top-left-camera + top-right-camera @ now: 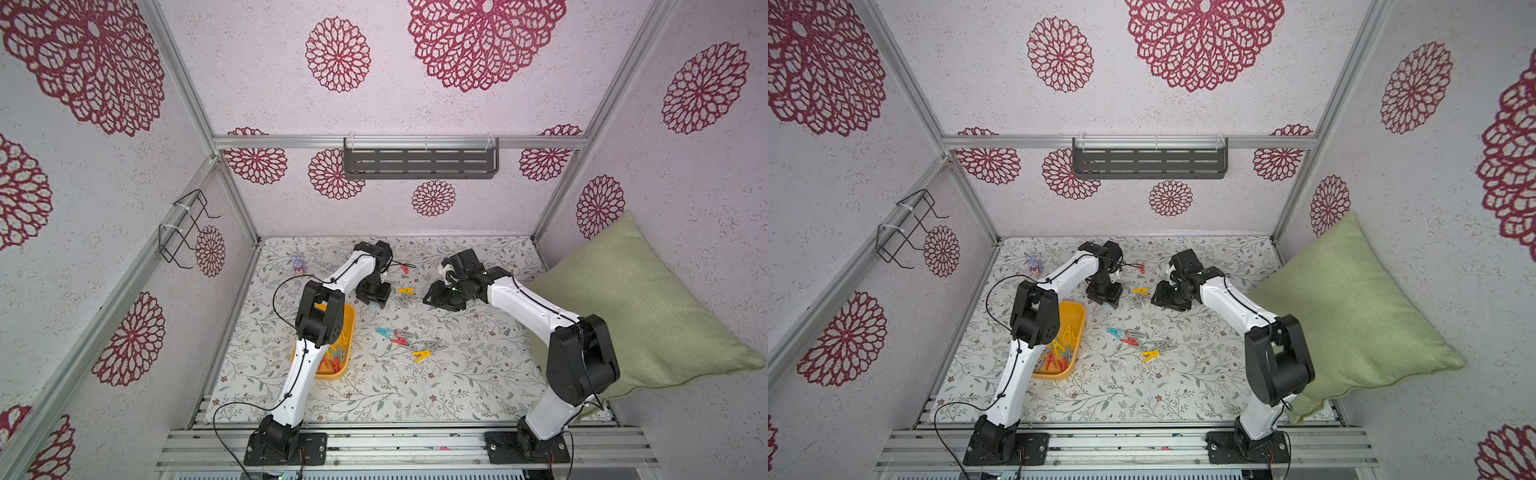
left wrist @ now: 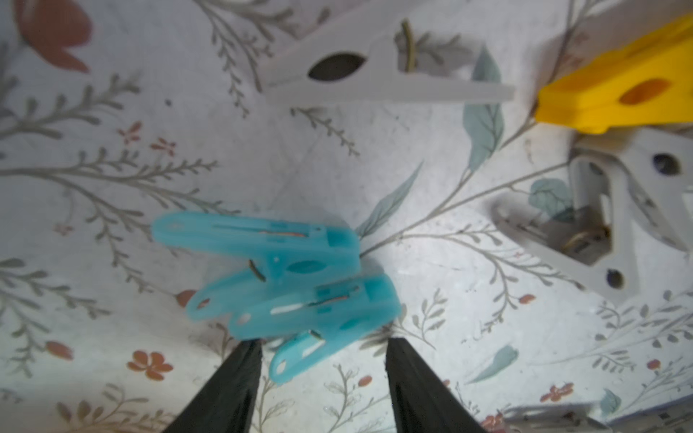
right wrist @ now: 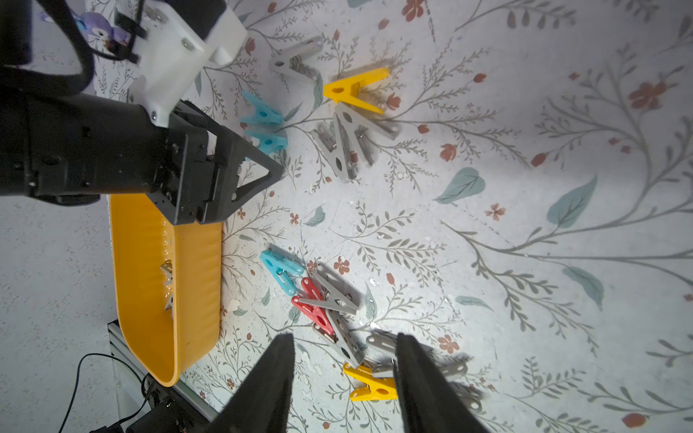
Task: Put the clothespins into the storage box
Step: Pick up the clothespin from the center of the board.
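Observation:
Two teal-blue clothespins [image 2: 300, 277] lie together on the flowered table. My left gripper [image 2: 324, 341] stands low over them with its jaws apart, and one leg of the nearer pin lies between the fingertips. In both top views this gripper [image 1: 374, 301] [image 1: 1106, 301] points down beside the yellow storage box [image 1: 350, 328], which holds several pins. My right gripper [image 3: 344, 337] is open and holds nothing; it hangs above a loose pile of red, grey, teal and yellow clothespins [image 3: 322, 300]. Grey and yellow pins [image 3: 352, 123] lie close to the teal pair.
A lone red pin [image 1: 404, 269] lies at the back of the table. A small purple bunny figure [image 1: 297, 264] stands at the back left. A green pillow [image 1: 644, 316] leans along the right side. A grey slotted shelf [image 1: 419, 160] hangs on the back wall.

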Tool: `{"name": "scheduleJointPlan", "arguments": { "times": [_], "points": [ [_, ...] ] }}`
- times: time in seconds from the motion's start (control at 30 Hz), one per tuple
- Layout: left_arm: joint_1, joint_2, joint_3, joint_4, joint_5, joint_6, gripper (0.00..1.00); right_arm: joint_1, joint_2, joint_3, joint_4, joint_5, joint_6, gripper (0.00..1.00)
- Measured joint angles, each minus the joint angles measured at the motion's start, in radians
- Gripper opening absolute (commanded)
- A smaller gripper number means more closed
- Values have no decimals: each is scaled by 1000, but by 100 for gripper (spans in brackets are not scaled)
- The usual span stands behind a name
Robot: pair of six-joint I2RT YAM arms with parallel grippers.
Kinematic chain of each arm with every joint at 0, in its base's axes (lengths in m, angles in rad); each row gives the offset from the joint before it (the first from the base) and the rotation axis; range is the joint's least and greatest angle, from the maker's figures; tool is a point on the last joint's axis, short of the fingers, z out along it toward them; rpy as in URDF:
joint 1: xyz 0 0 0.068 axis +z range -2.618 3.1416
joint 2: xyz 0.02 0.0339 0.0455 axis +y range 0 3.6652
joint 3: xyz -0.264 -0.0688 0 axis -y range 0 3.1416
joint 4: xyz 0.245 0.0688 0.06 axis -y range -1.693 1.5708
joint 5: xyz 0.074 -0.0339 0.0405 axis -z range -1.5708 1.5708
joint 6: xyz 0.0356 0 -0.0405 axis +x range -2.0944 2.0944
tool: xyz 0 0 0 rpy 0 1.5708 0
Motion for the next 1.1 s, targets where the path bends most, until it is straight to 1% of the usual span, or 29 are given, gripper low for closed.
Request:
{"name": "scheduleJointPlan", "arguments": {
  "times": [0.07,0.17,0.33,0.43,0.7,0.8,0.87,0.97,1.1],
  "points": [
    [-1,2,0,1,1,-2,54,0,5,0,-3,0,0,50],
    [-5,2,0,5,6,-6,47,0,11,0,-3,0,0,50],
    [-20,2,0,8,18,-17,32,0,15,0,-2,-1,0,49],
    [-29,2,-3,8,27,-23,20,0,15,0,-2,-1,1,49],
    [-37,-16,-28,16,31,-43,1,0,15,0,-1,-3,1,49],
    [-39,-55,-67,17,29,-53,0,0,14,0,1,-3,2,49],
    [-40,-105,-101,16,20,-64,0,0,14,0,2,-3,2,49],
    [-40,-211,-158,16,3,-78,0,0,14,0,5,-2,2,49],
    [-40,-410,-257,17,-27,-101,0,16,15,1,5,10,1,49]
  ]
}}
